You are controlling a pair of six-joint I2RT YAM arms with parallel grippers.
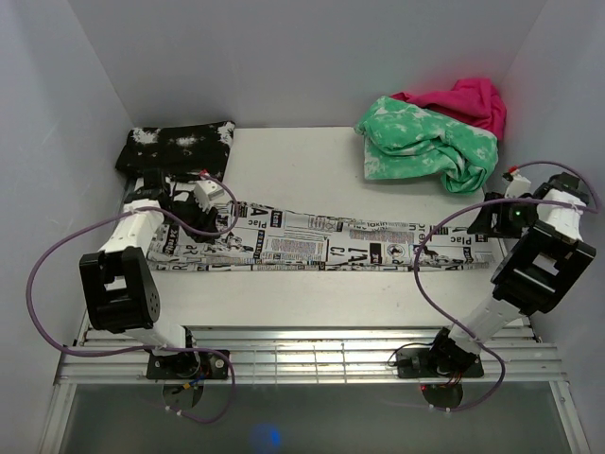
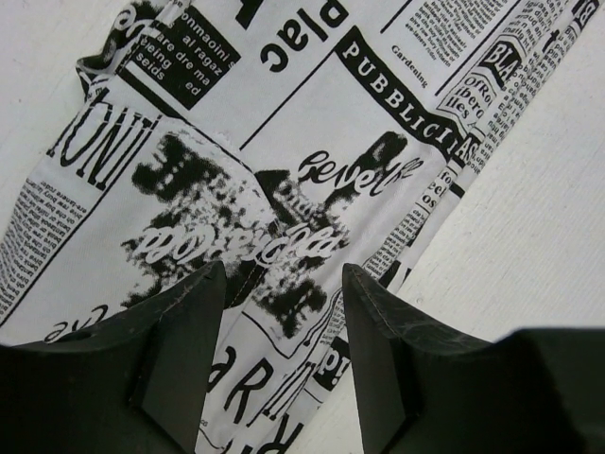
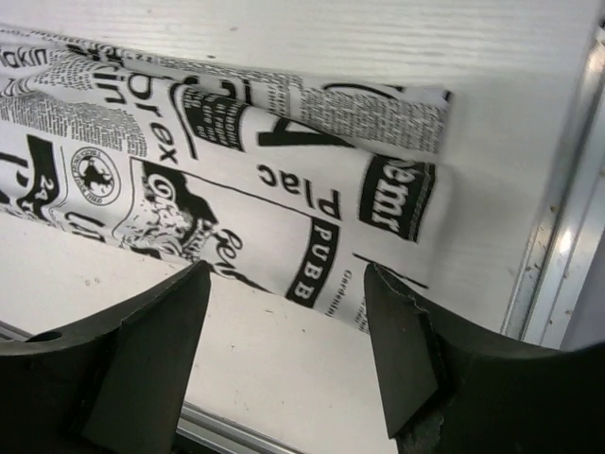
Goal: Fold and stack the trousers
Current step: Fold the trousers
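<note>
**Grippers and garment.** The left gripper [image 2: 282, 317] is shown with its jaws well apart and nothing clasped between them, poised just above the left end of the trousers [image 1: 312, 244]. The right gripper [image 3: 288, 312] is likewise spread and empty over the right end, where the leg hems are seen near the right edge of the table [image 1: 312, 170].

The trousers are laid flat as one long, narrow band across the middle of the table, from one arm to the other. They appear to be doubled lengthwise, with one layer lying upon another.

The step in hand is judged to be the crosswise fold, which is not yet made. One end would have to be pinched through both layers, lifted and carried over the other without the layers being dragged askew.

**Surroundings.** A black white-speckled folded garment [image 1: 175, 147] is set at the far left corner, close to the left arm, and is probably the stack. A green-and-white mottled garment [image 1: 425, 147] and a pink one [image 1: 463, 99] are heaped at the far right. Purple cables [image 1: 416, 248] loop above both ends of the trousers and might be caught during a lift.
</note>
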